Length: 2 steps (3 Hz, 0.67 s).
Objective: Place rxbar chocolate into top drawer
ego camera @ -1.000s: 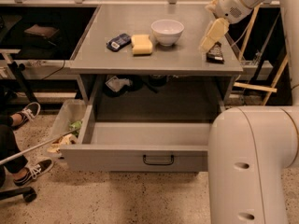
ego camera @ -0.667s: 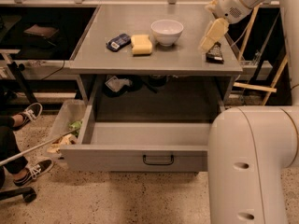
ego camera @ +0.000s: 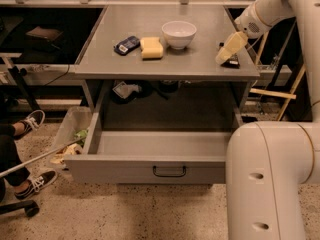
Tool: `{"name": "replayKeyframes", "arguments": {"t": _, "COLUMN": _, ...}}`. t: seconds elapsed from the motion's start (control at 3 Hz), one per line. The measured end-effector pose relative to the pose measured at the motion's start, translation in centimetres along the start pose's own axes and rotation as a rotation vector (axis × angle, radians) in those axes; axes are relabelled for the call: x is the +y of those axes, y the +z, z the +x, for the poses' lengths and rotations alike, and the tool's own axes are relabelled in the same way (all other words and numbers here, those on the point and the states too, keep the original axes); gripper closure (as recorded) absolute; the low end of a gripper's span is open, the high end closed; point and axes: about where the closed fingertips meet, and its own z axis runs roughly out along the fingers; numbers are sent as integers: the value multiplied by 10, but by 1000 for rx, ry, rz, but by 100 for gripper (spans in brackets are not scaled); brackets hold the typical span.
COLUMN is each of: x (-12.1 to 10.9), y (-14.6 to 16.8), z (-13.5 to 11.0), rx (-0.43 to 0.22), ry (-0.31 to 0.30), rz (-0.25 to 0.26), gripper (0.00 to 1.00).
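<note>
Single high view, near, facing table (ego camera: 200, 64) front, end effector (ego camera: 223, 57) upper right

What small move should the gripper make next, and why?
Probably a short move down onto the rxbar chocolate to take hold of it. The gripper hangs just over the bar, which lies near the right front corner of the tabletop and is not yet lifted. The top drawer already stands pulled out below, so only the grasp seems to be missing.
</note>
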Motion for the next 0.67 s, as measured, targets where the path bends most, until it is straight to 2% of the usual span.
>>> {"name": "replayKeyframes", "arguments": {"t": 0.33, "x": -22, "y": -12, "z": 22, "rx": 39, "ry": 89, "rz": 86, "gripper": 0}}
{"name": "replayKeyframes", "arguments": {"t": 0.67, "x": -21, "y": -16, "z": 37, "rx": 84, "ry": 123, "rz": 88, "gripper": 0}}
